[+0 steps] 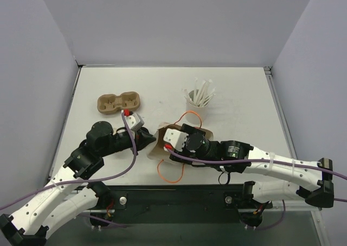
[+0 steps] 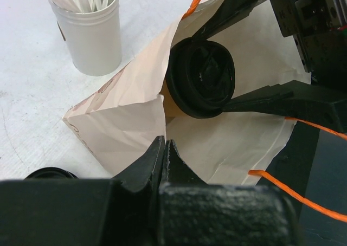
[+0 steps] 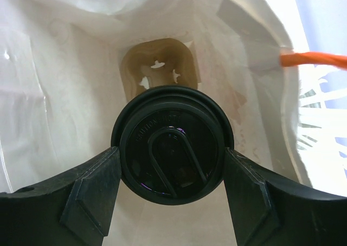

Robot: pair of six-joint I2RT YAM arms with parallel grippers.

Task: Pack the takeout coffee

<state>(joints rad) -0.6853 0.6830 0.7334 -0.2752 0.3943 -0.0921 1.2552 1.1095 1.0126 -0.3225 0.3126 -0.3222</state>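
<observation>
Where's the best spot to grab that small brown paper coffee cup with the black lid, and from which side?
Grip the small brown paper coffee cup at its round black lid, fingers on opposite sides of the rim, coming from the open mouth of the white paper bag; its walls likely block other sides.

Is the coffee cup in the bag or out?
In: the pale paper bag surrounds the black-lidded brown paper cup in the right gripper.
</observation>
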